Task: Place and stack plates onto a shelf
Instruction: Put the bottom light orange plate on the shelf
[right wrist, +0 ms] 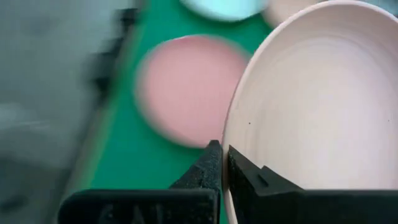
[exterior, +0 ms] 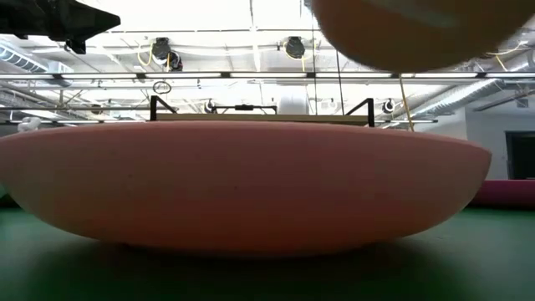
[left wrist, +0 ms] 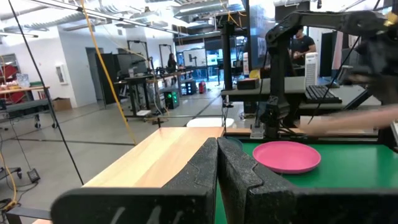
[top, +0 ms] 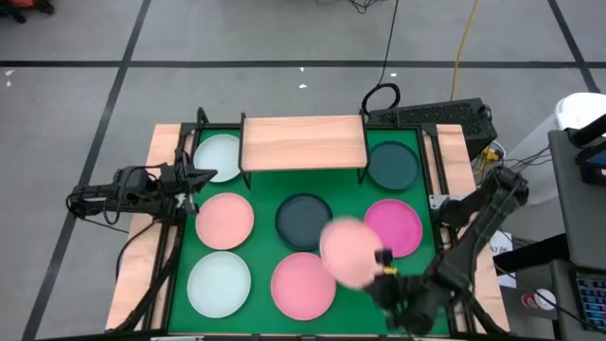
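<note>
Salmon pink plate (top: 348, 250) hangs tilted, rim clamped in the right gripper (right wrist: 224, 163); left gripper (left wrist: 217, 163) closed, empty.

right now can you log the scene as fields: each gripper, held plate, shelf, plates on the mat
right gripper: near the front right of the table, shut on the rim of a pale pink plate
held plate: lifted off the mat, above the other plates
left gripper: at the left side of the table, fingers shut, holding nothing
shelf: at the back of the table, no plate on top
plates on mat: seven: two mint-white, one salmon, one pink, one magenta, two dark teal
green mat: covers the table
</note>
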